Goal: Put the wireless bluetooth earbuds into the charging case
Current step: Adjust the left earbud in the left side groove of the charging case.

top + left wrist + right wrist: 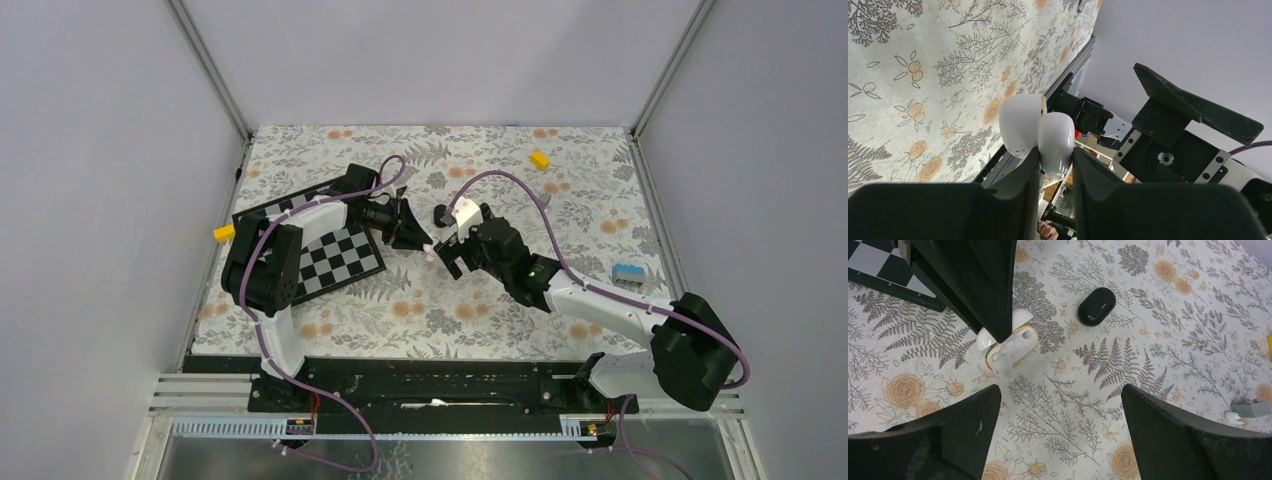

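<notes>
Between the clamped left jaws sits the charging case (1055, 136); right jaws gape.

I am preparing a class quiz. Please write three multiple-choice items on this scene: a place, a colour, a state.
1. The checkerboard lies at the table's: A) left side B) right side C) far right corner.
2. The charging case is: A) black B) white C) blue.
3. The right gripper is: A) open B) shut on the case C) shut on a block.
Key: 1 A, it sits by the left edge; 2 B, its shell shows white in the left gripper; 3 A, its fingers stand apart, empty.
</notes>
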Robot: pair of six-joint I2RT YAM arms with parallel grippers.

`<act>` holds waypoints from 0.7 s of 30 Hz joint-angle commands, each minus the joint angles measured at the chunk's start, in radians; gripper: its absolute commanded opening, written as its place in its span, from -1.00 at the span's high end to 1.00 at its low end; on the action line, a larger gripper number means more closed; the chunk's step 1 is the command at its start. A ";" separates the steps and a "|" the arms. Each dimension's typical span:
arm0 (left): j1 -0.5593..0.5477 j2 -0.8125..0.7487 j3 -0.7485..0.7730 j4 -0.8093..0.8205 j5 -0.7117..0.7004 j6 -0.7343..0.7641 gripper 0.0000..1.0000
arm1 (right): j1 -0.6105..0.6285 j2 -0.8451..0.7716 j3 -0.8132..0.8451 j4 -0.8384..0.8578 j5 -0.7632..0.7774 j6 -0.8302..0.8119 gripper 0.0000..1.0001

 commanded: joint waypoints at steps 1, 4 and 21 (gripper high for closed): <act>0.003 -0.026 0.040 0.013 0.015 0.008 1.00 | -0.014 0.024 0.042 0.075 -0.022 0.002 -0.94; 0.003 -0.030 0.035 0.014 0.016 0.007 1.00 | -0.015 0.043 0.047 0.088 -0.033 0.004 -0.93; 0.003 -0.035 0.042 0.014 0.030 0.005 1.00 | -0.036 0.100 0.043 0.122 0.000 -0.018 -0.93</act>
